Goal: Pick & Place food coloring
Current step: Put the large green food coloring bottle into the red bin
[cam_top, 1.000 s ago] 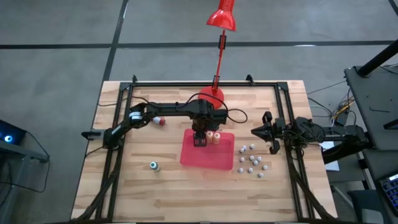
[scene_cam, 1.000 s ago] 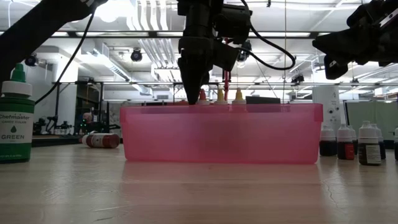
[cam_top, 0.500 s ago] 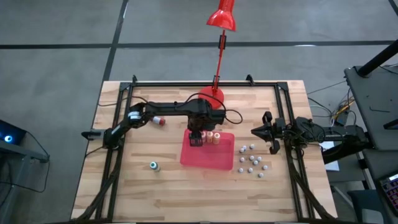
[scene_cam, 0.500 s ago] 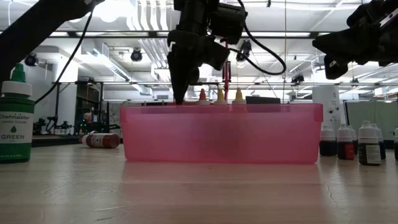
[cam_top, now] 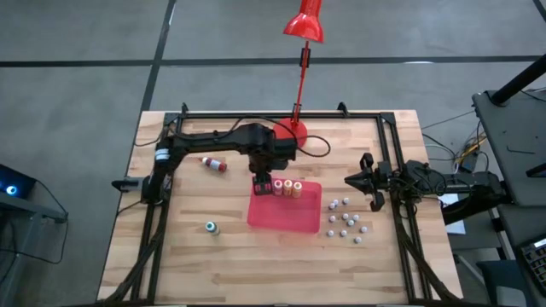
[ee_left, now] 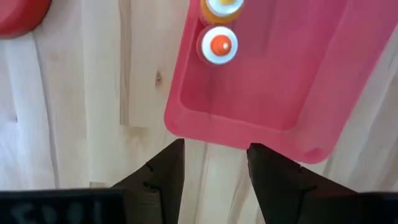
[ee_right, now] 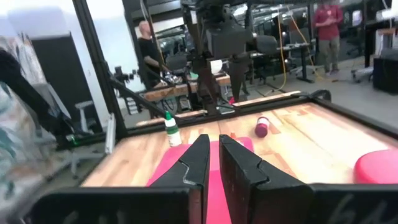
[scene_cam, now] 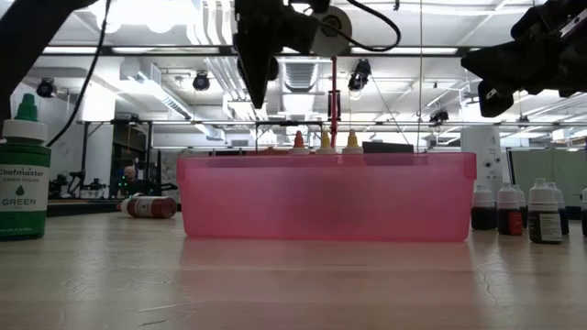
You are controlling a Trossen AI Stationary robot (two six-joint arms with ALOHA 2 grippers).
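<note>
Three small food coloring bottles (cam_top: 287,186) stand upright in a row at the far left of the red tray (cam_top: 290,215), their caps (scene_cam: 324,140) showing above its wall. The nearest has an orange-red cap (ee_left: 217,46). My left gripper (ee_left: 214,163) hangs open above the tray's left far corner, pointing down, nothing between its fingers. A green-capped bottle (cam_top: 211,227) stands on the table near left. A red-capped bottle (cam_top: 215,164) lies on its side far left. My right gripper (cam_top: 363,180) waits shut at the table's right side.
Several small dark bottles with pale caps (cam_top: 345,220) stand in a loose group right of the tray. A red lamp's base (cam_top: 290,132) sits at the far edge behind the tray. Bare wood lies along the near edge (cam_top: 273,273).
My left gripper has risen out of the tray and gone a little toward the table's left edge, still open and pointing down. The red-capped bottle it stood over stays upright in the tray beside the other two.
</note>
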